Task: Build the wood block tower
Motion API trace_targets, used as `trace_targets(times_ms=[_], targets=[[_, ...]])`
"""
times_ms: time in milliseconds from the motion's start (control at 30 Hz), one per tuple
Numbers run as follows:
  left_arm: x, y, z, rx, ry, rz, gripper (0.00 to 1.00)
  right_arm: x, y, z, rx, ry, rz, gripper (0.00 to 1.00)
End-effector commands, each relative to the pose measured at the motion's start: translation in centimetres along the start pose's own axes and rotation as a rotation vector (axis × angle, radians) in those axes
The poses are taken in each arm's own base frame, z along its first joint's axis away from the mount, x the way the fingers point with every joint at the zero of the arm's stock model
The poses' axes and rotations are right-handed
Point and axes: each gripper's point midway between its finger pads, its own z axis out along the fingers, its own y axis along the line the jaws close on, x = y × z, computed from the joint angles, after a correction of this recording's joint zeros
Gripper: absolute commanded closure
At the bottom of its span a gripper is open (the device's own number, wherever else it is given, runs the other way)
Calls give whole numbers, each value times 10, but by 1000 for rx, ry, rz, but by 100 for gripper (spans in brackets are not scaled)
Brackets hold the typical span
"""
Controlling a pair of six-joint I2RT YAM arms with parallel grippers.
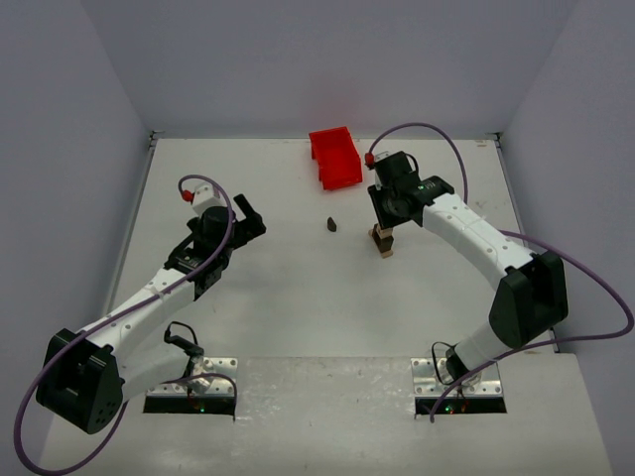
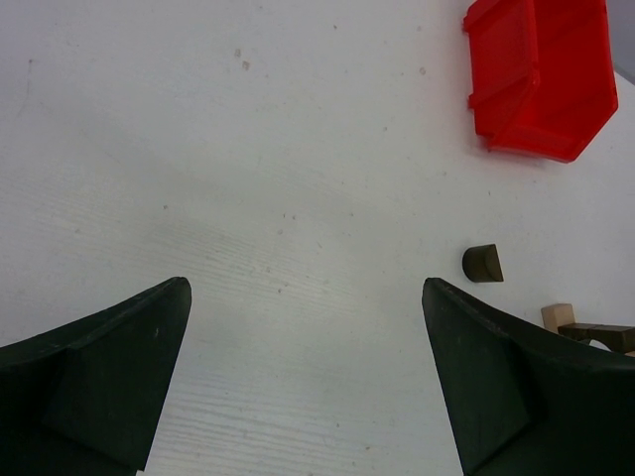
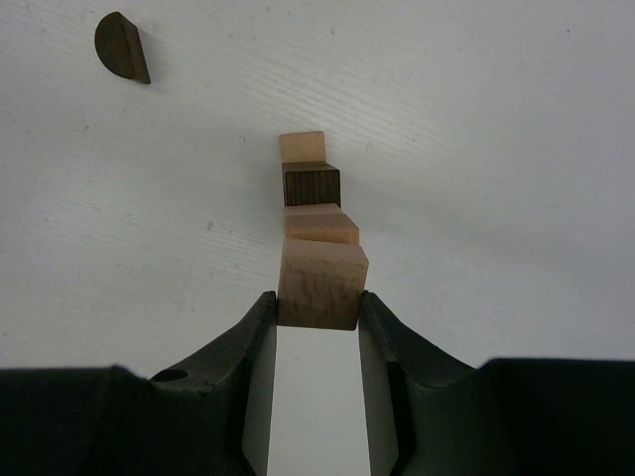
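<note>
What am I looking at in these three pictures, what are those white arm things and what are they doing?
These are two robot arms bolted to a white table. One picture looks down from above; the other two come from cameras on each wrist, so the dark shapes at the bottom are that arm's own fingers. The right gripper is closed on a pale block at the top of a small wood block tower. The left gripper hangs wide open, holding nothing. Also on the table are a red plastic bin and a loose dark half-round block.
</note>
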Motion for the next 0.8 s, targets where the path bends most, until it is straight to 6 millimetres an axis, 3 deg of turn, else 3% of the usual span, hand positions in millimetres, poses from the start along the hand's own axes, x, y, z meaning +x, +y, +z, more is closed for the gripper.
trace_targets(times_ms=[0, 767], targets=[[-11, -11, 0, 40, -35, -11, 0, -11, 0, -6, -4, -30, 3, 65], [-9, -13, 1, 54, -30, -6, 0, -14, 1, 3, -9, -24, -43, 60]])
